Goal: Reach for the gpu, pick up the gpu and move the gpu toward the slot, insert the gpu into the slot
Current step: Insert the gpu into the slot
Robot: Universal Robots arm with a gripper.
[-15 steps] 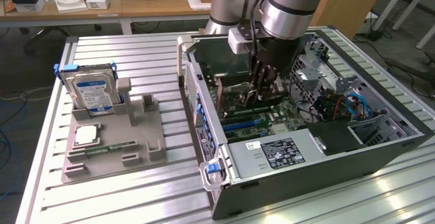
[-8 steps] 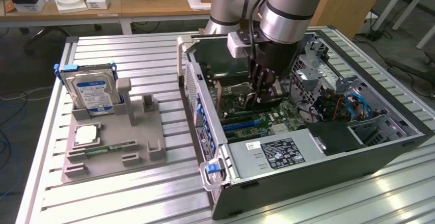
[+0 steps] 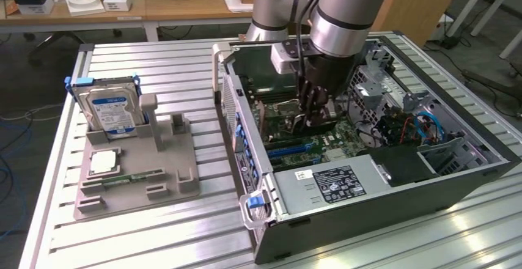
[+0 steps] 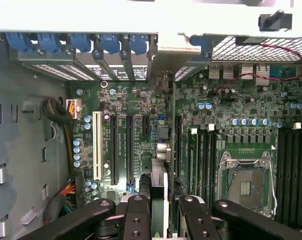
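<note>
One hand (image 4: pixel 161 207) grips the gpu (image 4: pixel 158 186) over the motherboard (image 4: pixel 231 100); power-supply label (image 3: pixel 345 183) too small to read

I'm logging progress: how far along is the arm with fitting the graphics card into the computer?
Pickup looks done: the thin dark circuit card with silver bracket is inside the open black computer case. In hand: the gripper clamps it over the green motherboard. Left, apparently: seating it in the board.

Bright even room light, glare on the ribbed table (image 3: pixel 481 220), dim shadow inside the case (image 3: pixel 392 208).
</note>
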